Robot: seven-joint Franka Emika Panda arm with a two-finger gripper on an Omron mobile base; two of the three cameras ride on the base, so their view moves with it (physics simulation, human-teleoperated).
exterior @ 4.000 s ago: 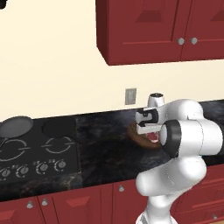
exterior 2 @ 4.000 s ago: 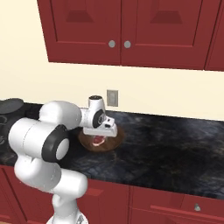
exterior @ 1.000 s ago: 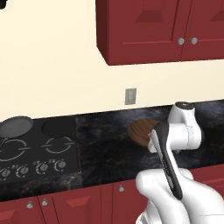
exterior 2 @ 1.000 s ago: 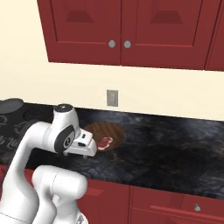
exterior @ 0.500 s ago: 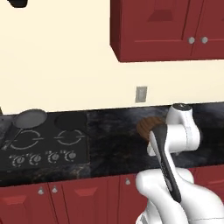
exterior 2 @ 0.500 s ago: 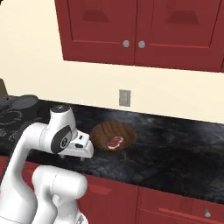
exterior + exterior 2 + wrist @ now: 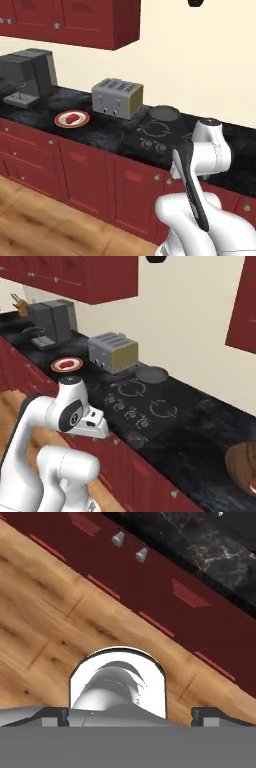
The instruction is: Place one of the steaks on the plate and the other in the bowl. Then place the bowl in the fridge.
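Left base view, red steak [image 7: 72, 118] on orange-rimmed plate [image 7: 83, 121], white centre

No writing, label, brand, number or sign can be read anywhere in these pictures. The toaster [image 7: 117, 97], the coffee machine [image 7: 31, 77], the cooktop [image 7: 137, 401] with its white ring markings near the surface's front edge, and the red cabinet doors [image 7: 165, 592] carry no legible text.
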